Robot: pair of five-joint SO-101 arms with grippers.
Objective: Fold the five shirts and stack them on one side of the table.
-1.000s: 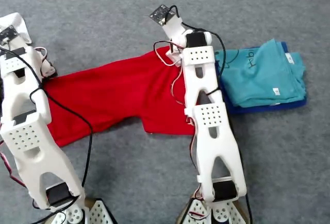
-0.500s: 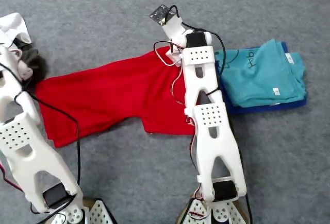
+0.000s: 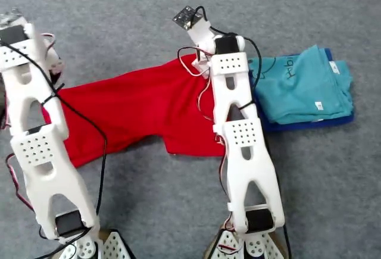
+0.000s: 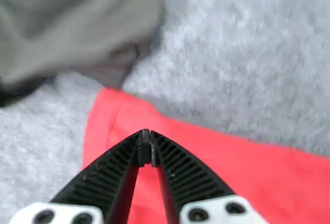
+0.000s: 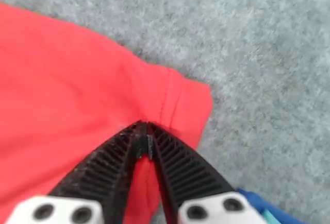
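Red shirt (image 3: 137, 104) lies spread mid-surface (image 3: 119, 27), beside the folded teal shirt (image 3: 303, 86). Left gripper (image 4: 145, 152) (tips together) has swung back over one corner. The right gripper (image 5: 143, 141) stays shut over the opposite end, so folding looks ready to begin.

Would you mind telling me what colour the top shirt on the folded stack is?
Teal; the top shirt shows best in the high view.

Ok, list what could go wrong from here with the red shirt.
The left gripper is shut at the corner of the red shirt; any hold there looks shallow and may slip.
A grey cloth lies beside that corner and could get dragged.
The right gripper is shut over the sleeve near the teal shirt stack; a fold sweep might disturb it.
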